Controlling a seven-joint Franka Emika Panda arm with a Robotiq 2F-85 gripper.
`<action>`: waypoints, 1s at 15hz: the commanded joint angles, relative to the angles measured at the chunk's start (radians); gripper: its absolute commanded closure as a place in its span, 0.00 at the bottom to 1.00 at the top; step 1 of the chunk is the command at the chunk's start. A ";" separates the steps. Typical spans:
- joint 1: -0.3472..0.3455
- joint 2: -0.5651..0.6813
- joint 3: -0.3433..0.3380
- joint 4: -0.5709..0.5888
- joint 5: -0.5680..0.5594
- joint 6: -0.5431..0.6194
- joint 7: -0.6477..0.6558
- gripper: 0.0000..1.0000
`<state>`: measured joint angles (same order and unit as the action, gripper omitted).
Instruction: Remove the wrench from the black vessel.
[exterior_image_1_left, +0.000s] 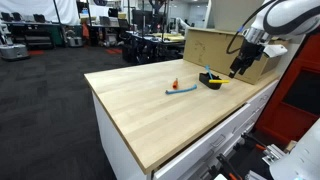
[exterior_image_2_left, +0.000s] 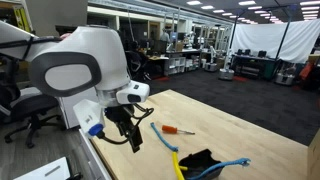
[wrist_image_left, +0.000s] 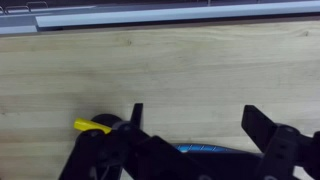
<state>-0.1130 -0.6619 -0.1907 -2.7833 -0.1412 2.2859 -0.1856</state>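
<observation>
A pale wooden counter (exterior_image_1_left: 150, 105) is standing in a big open lab, with white drawers (exterior_image_1_left: 205, 140) sitting under its top. Dark carpet (exterior_image_1_left: 40, 110) is spreading out around the counter. Beyond the counter, cluttered workbenches (exterior_image_1_left: 40, 35) are lining the far side, a white curtain (exterior_image_2_left: 265, 40) is hanging, and strip lights (exterior_image_2_left: 205, 8) are glowing overhead.

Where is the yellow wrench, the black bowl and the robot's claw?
wrench (exterior_image_2_left: 177, 166), an exterior view, on its yellow shaft.
black bowl (exterior_image_2_left: 198, 165), an exterior view, on its dark wall.
gripper (wrist_image_left: 198, 125), wrist view, midway between its open fingertips.
</observation>
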 joint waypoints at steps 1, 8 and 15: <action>-0.009 0.000 0.010 0.001 0.009 -0.003 -0.006 0.00; 0.005 0.051 -0.009 0.039 -0.016 -0.004 -0.084 0.00; 0.042 0.276 -0.130 0.199 -0.087 0.045 -0.492 0.00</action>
<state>-0.0987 -0.5347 -0.2558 -2.6793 -0.2128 2.2943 -0.5075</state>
